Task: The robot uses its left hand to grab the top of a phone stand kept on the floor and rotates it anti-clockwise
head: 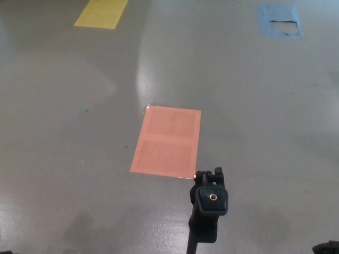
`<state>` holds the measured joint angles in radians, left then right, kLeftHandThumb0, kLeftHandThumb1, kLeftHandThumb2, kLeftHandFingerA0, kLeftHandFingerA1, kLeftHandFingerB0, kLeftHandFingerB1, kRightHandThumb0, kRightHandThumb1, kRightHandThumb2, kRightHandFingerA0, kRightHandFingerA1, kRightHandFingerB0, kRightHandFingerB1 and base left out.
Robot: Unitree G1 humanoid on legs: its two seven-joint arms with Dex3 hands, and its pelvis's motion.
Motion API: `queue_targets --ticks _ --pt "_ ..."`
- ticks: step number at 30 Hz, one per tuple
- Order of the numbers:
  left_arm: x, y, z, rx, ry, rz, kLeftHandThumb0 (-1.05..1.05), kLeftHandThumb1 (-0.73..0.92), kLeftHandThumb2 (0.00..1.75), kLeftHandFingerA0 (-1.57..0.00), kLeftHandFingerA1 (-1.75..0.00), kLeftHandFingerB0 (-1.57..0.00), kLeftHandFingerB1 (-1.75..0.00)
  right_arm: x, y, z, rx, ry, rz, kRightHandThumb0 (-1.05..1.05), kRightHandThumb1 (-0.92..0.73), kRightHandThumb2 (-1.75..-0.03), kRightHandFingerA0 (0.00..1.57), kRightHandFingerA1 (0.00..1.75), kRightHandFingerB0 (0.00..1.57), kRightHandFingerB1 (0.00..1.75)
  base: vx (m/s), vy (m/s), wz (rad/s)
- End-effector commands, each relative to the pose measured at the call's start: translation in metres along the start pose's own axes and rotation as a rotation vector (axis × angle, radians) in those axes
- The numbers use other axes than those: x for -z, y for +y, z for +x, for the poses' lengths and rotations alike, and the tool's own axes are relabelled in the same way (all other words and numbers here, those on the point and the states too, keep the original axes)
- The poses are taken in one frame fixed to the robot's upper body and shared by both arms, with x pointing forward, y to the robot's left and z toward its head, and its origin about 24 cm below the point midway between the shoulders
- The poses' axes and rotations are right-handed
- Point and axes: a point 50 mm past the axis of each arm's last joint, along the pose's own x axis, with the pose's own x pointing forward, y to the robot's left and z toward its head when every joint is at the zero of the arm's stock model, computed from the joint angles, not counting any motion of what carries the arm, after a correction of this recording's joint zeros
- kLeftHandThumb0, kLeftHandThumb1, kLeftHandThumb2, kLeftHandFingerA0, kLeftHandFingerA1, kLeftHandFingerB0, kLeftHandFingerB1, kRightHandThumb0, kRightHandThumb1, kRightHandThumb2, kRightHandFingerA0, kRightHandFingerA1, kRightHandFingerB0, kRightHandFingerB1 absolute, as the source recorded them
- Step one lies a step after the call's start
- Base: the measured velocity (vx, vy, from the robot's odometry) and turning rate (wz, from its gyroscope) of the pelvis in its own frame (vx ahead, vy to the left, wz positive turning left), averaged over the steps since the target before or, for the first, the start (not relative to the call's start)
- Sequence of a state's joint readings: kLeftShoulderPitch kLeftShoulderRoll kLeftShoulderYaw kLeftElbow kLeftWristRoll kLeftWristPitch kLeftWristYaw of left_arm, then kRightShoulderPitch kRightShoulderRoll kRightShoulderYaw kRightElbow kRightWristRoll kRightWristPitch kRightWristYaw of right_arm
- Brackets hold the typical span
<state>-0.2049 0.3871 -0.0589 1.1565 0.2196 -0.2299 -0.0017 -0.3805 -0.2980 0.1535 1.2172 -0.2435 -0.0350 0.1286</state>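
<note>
Here the phone stand (210, 203) rises from the bottom edge of the head view at about six o'clock, a little right of centre; its black head is a squarish block with a small brass-coloured ring in its upper face, and a short clamp-like piece sits on top of it toward twelve o'clock; below the head a dark pole runs down and out of the frame, so its foot cannot be seen; nothing touches the stand.

Just beside the stand's top, toward eleven o'clock, lies an orange rectangle (167, 142) flat on the grey floor (254, 106); its near corner ends close to the clamp, and a faint line splits it into two halves; its edges catch a little shine.

Well apart, at the far eleven o'clock corner of the view, a yellow patch (101, 12) lies on the floor, cut off by the top edge; at the far one o'clock corner a blue patch (280, 21) lies flat, with a torn pale gap in its middle.

The floor is glossy, with a broad streak of light running from twelve o'clock down to the orange rectangle.

Of the left hand and the right hand only small dark tips show, cropped by the frame: the right at the five o'clock corner, the left at the seven o'clock corner.
</note>
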Motion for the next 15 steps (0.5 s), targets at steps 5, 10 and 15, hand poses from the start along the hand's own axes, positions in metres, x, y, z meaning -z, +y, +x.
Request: queue_targets --ticks 5,10,15 --pt "-0.018 0.000 -0.001 0.011 -0.185 -0.010 -0.39 0.53 0.65 -0.24 -0.37 -0.18 -0.33 0.008 -0.008 -0.002 -0.023 0.018 -0.034 -0.51 -0.78 -0.63 0.54 0.39 0.24 0.29 0.00 0.000 0.00" --pt "-0.058 -0.008 -0.014 0.040 -0.503 -0.013 -0.46 0.52 0.69 -0.18 -0.39 -0.11 -0.34 0.009 -0.006 -0.002 -0.029 0.016 -0.039 -0.50 -0.79 -0.63 0.53 0.39 0.23 0.29 0.00 0.000 0.00" --pt "-0.114 -0.017 -0.057 0.087 -0.884 0.055 -0.46 0.49 0.68 -0.24 -0.42 -0.12 -0.35 0.008 -0.006 -0.002 -0.029 0.010 -0.039 -0.57 -0.66 -0.89 0.48 0.52 0.20 0.42 0.00 0.000 0.00"
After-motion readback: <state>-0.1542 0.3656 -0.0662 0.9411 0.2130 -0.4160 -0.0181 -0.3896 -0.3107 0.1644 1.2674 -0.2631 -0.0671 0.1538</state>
